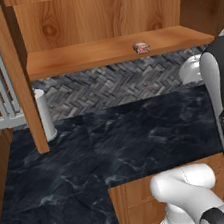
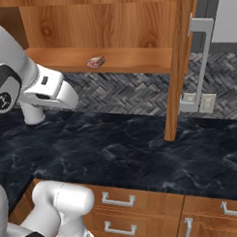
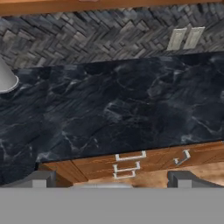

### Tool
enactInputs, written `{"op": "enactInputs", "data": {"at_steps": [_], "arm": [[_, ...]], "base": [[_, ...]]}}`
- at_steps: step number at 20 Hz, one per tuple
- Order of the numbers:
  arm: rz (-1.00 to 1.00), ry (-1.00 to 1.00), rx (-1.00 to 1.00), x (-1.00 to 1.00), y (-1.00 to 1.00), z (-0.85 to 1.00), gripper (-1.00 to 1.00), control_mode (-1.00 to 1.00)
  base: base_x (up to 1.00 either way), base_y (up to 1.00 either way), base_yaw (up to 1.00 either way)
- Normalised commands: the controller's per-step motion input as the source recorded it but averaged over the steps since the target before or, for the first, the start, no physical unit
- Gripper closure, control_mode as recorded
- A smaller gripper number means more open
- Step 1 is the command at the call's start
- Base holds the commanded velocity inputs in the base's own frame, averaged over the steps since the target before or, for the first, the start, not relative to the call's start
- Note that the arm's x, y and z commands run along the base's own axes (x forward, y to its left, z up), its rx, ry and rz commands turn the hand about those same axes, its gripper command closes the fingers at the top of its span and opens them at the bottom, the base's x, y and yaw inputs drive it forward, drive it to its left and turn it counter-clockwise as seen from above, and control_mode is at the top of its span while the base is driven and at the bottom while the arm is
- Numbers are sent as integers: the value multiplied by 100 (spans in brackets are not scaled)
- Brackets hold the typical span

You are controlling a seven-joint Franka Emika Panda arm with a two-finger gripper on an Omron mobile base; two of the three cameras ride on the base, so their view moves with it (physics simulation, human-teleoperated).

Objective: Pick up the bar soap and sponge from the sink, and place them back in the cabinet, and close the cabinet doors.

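On the cabinet [image 1: 97, 25] shelf lies the bar soap [image 1: 141, 47]; the gripper [image 3: 112, 180] hangs spread apart, holding nothing, above the dark counter [image 3: 109, 109].

The cabinet [image 1: 95, 15] is open, and its wooden shelf [image 1: 86, 57] carries the bar soap [image 1: 141, 47], a small pinkish-brown block lying flat near the shelf's front edge, right of the middle in the left base view. Below it runs the tabletop [image 1: 128, 142], black marble with pale veining, backed by a grey herringbone tile wall [image 1: 110, 86]. A white cylinder [image 1: 45, 116] stands upright on the tabletop near the wall, just beside the open cabinet door [image 1: 18, 76]. A second white shape farther along is part of the arm.
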Motion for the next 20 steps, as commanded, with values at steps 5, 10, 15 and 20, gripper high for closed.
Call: {"op": "enactInputs", "data": {"at_steps": [5, 10, 15, 20], "arm": [[0, 14, 0, -45, 0, 0, -100, -100], [0, 7, 0, -36, 0, 0, -100, -100], [0, 0, 0, -24, 0, -1, -100, -100], [0, 0, 0, -4, 0, -1, -100, 100]], "base": [[0, 0, 0], [0, 0, 0], [0, 0, 0], [-21, 0, 0]]}}
